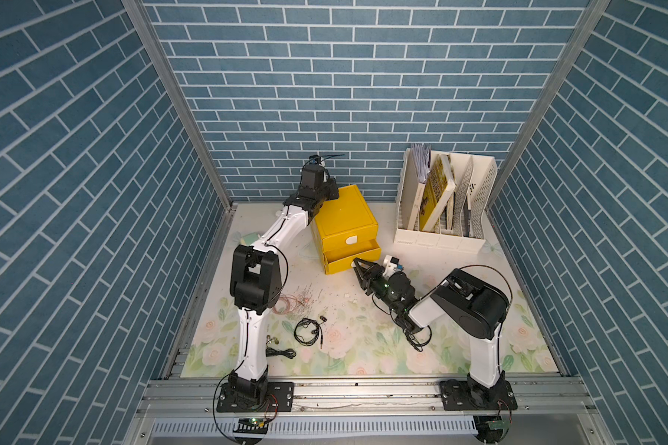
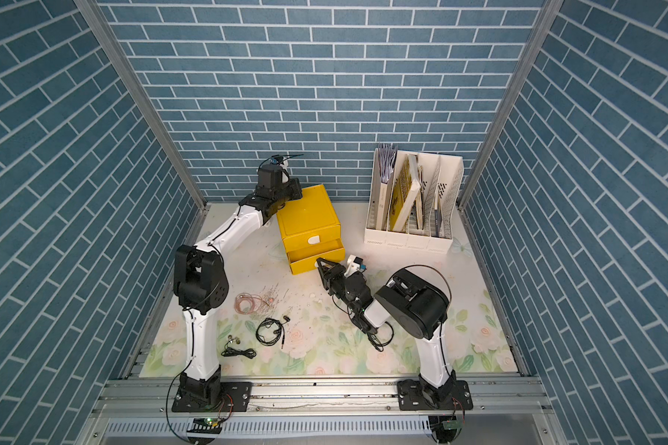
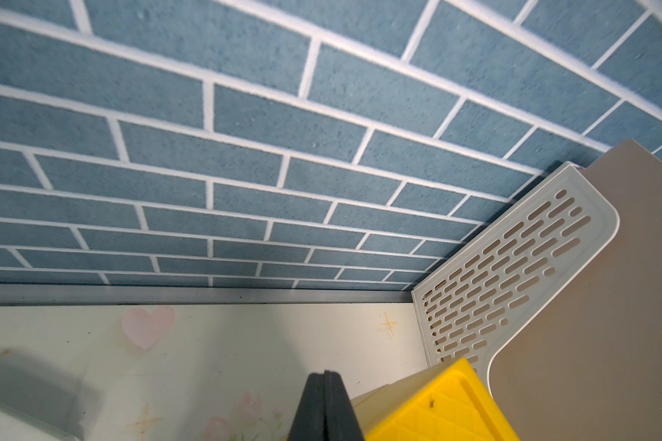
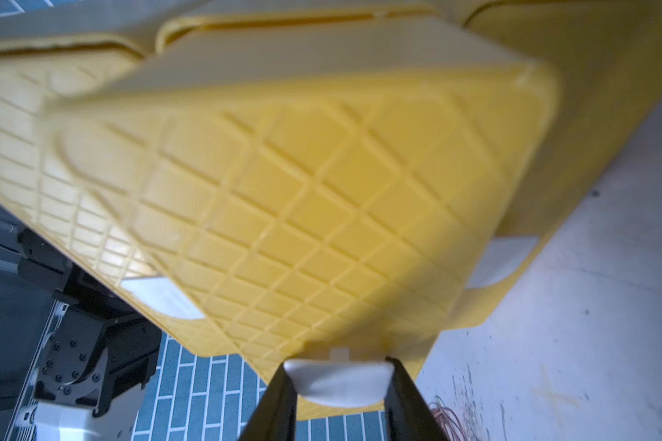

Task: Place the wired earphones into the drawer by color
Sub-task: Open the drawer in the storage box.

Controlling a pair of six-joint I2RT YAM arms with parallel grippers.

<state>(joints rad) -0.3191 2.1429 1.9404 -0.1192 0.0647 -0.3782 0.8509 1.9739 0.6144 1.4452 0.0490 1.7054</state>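
Right wrist view, bottom centre: the right gripper (image 4: 339, 376) is clamped on the white tab handle (image 4: 337, 387) of the bottom drawer (image 4: 322, 210), which in a top view stands pulled partway out of the yellow cabinet (image 1: 344, 217) near frame centre. Left wrist view, bottom edge: the left gripper (image 3: 325, 376) has its fingers pressed together on nothing, just beside a top corner of the cabinet. Lower left of the cabinet in a top view, the pinkish-copper earphones (image 1: 291, 302), a black earphone coil (image 1: 308, 332) and another black set (image 1: 280, 351) lie on the floral mat (image 1: 363, 346), with a third black set (image 1: 417, 341) partly under the right forearm.
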